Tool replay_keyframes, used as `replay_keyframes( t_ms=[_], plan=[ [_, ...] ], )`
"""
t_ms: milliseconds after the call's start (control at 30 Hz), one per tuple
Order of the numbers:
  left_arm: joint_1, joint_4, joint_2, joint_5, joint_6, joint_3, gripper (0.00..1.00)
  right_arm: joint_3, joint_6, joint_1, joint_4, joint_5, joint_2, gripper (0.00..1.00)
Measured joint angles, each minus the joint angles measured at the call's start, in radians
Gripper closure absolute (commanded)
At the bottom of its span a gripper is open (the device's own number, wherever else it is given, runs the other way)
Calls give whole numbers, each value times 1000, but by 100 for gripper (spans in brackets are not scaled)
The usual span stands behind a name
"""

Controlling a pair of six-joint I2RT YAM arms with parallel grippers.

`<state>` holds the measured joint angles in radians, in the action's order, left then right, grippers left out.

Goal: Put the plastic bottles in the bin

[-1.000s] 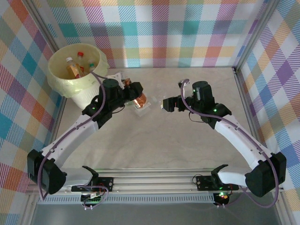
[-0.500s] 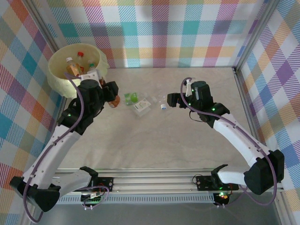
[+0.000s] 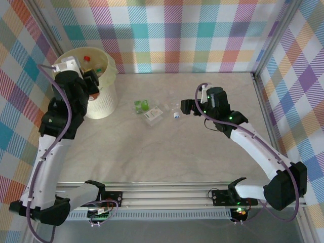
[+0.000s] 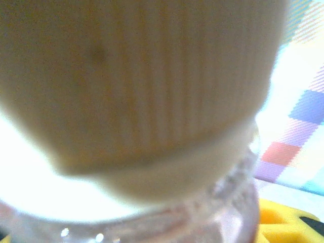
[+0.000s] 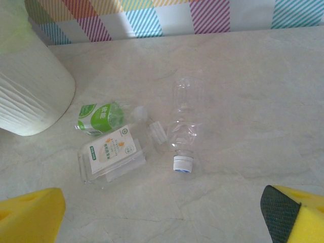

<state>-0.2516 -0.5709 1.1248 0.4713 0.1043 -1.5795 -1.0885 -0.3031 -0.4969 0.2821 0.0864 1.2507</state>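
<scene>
Plaid cloth walls [image 3: 202, 35] in pink, teal, yellow and blue close in the cell on three sides. They stand around a pale, marble-patterned table [image 3: 167, 157], and a metal rail [image 3: 167, 195] runs along its near edge.

The bin [image 3: 104, 104] stands upright in the far-left corner, mouth up, with a ribbed white side below a pale-yellow rim. Inside it lie several bottles [image 3: 87, 59] (a red cap and a green one show among them).

The left gripper [image 3: 92, 82] hangs over the bin's mouth, clenched on a held bottle [image 4: 167, 223]. That bottle's ribbed cream cap [image 4: 142, 86] shows its side to the wrist camera, so its long axis runs roughly up and down in that view, with the clear neck below. One yellow finger pad [image 4: 276, 223] shows beside it.

The right gripper [image 3: 184, 107] hovers near mid-table with its jaws spread wide and nothing between its yellow pads [image 5: 30, 215].

Three bottles lie on their sides, close together, just left of the right gripper and well apart from the bin:
- The white-labelled bottle [image 5: 112, 154] is flattened and lies diagonally.
- The green-labelled bottle [image 5: 98, 118] lies roughly left to right.
- The clear bottle [image 5: 182, 136] runs far to near, its blue-and-white cap [image 5: 183, 163] pointing at the near edge.
</scene>
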Motion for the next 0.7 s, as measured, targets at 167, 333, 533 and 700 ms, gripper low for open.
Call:
replay_keyframes(
  t_ms=[167, 333, 533, 700],
  plan=[
    [107, 20, 109, -22, -61, -108, 51, 0, -4, 0, -3, -15, 0, 0],
    [224, 27, 264, -69, -88, -221, 51, 2, -8, 0, -3, -19, 0, 0],
    [346, 31, 433, -137, -144, -320, 50, 31, -26, 0, -2, -18, -13, 0],
    [425, 31, 547, -194, -198, -381, 49, 51, -43, 0, 0, -8, -28, 0]
  ],
)
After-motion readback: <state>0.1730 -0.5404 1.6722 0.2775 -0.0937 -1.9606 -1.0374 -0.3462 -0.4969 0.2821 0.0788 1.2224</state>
